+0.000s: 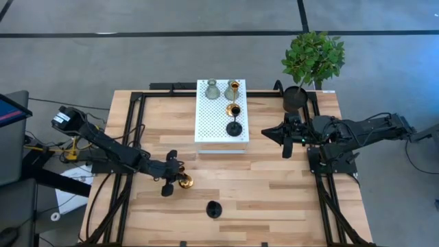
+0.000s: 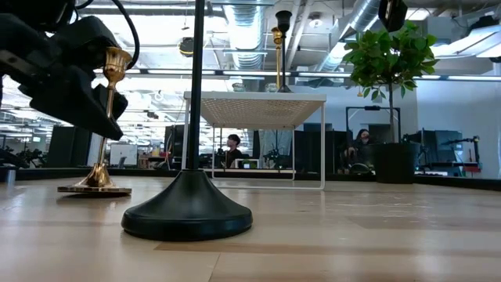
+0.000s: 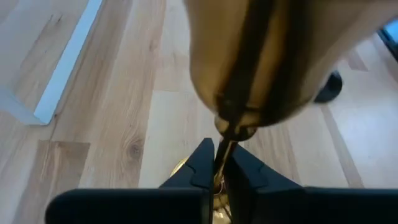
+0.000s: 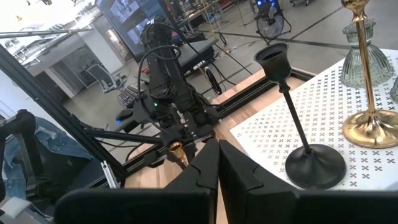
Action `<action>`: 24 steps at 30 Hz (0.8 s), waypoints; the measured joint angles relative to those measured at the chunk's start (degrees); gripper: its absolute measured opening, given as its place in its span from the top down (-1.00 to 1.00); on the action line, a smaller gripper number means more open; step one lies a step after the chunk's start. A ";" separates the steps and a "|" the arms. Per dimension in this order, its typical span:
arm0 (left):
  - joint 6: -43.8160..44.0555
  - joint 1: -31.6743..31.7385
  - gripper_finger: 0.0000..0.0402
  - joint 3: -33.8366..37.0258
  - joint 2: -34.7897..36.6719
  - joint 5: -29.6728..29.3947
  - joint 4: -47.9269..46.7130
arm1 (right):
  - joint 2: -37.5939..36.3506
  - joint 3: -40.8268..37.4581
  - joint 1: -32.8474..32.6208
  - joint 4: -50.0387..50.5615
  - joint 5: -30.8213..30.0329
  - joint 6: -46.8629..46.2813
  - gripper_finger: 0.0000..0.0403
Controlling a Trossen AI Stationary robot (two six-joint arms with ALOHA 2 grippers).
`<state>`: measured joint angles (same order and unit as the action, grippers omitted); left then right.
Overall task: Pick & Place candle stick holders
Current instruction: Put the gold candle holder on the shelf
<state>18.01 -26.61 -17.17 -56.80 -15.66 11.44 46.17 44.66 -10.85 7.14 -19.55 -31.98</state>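
My left gripper (image 1: 177, 173) is shut on a shiny gold candlestick holder (image 1: 185, 181) at the table's near left; the holder also shows in the low view (image 2: 109, 117). A black holder (image 1: 214, 209) stands on its round base (image 2: 186, 210) near the front edge. On the white perforated stand (image 1: 206, 127) stand two grey-green holders (image 1: 212, 89), a gold one (image 4: 372, 124) and a black one (image 4: 311, 163). My right gripper (image 1: 278, 134) is shut and empty, just right of the stand; in its own wrist view (image 4: 217, 158) the fingers meet. My left gripper pinches the gold holder's thin stem (image 3: 222, 144) between its two fingers, below the cup (image 3: 267, 62). The fingers come slanting downward from the table's left and lie across the stem. The holder stands nearly upright, and its round base (image 2: 95, 186) looks to rest on the table.
A black pot with a green plant (image 1: 312, 58) stands at the far right corner. Black frame rails (image 1: 130, 137) run along the table's left and right sides. Bare wood lies between the stand and the front edge. People sit in the room behind (image 2: 232, 145).
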 joint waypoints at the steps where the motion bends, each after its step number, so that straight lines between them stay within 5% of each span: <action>1: 1.11 0.00 0.92 0.00 0.00 -0.06 0.00 | 0.00 0.00 0.00 0.00 0.00 0.19 1.00; 7: 5.34 0.00 0.93 -0.85 0.27 -0.82 -1.71 | 0.00 0.00 0.00 0.16 0.00 0.43 1.00; 16: 4.92 0.00 0.93 -14.07 0.34 -2.69 -27.84 | 0.00 0.00 0.00 0.22 0.00 1.05 1.00; 24: -0.97 2.22 0.93 -21.25 1.22 -3.86 -34.84 | 0.00 -0.01 0.00 0.63 0.00 1.98 1.00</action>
<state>17.04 -24.39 -38.42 -55.57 -19.52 -23.40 46.17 44.66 -10.85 7.77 -19.55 -30.01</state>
